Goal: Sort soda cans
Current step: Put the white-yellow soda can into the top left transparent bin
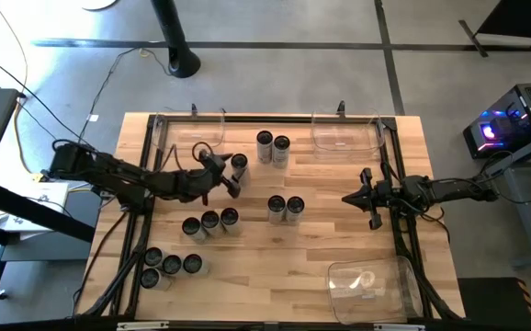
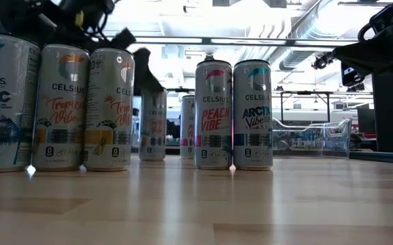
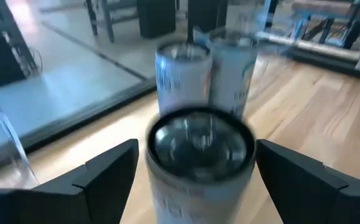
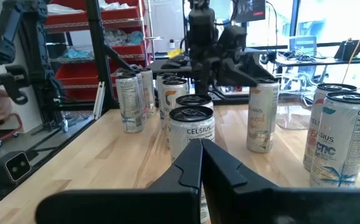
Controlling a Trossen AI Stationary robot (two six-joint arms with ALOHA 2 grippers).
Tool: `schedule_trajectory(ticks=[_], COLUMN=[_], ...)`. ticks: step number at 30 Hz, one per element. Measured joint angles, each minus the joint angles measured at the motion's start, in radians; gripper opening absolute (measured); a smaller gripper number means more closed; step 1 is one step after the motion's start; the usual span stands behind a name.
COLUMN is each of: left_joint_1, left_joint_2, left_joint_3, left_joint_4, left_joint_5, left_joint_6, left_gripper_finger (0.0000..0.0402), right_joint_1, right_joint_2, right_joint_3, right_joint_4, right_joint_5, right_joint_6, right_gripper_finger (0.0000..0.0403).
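While all twelve Celsius cans (image 1: 209,221) stand in loose clusters on the wooden table (image 1: 321,239), none lies in the clear bins (image 1: 345,136), so sorting looks barely begun. The left gripper (image 1: 226,176) straddles a can (image 3: 198,158) near the far-left bin, jaws spread, unclenched. The right gripper (image 1: 351,198) waits clenched and empty near the right edge. Flavour labels are readable on the front cans.
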Motion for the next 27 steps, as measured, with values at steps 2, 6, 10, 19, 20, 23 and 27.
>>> schedule_trajectory(ticks=[2,6,10,19,20,23,27], left_joint_1=[0.0,0.005,0.016,0.053,0.057,0.07,0.091], left_joint_2=[-0.035,-0.063,-0.063,-0.063,-0.063,-0.063,-0.062], left_joint_3=[0.0,0.0,0.0,0.0,0.0,0.0,0.0], left_joint_4=[-0.016,-0.027,-0.027,-0.028,-0.028,-0.029,-0.039], left_joint_5=[0.0,0.014,0.117,0.136,0.136,0.141,0.211], left_joint_6=[0.031,0.109,0.184,0.185,0.187,0.188,0.187], left_gripper_finger=[0.0316,0.0317,0.0317,0.0317,0.0317,0.0317,0.0317], right_joint_1=[0.0,0.0,0.0,0.0,0.0,0.0,0.0], right_joint_2=[0.0,0.0,0.0,0.0,0.0,0.0,0.0], right_joint_3=[0.0,0.0,0.0,0.0,0.0,0.0,0.0], right_joint_4=[0.0,0.0,0.0,0.0,0.0,0.0,0.0], right_joint_5=[0.0,0.0,0.0,0.0,0.0,0.0,0.0], right_joint_6=[0.0,0.0,0.0,0.0,0.0,0.0,0.0], right_gripper_finger=[0.0,0.0,0.0,0.0,0.0,0.0,0.0])
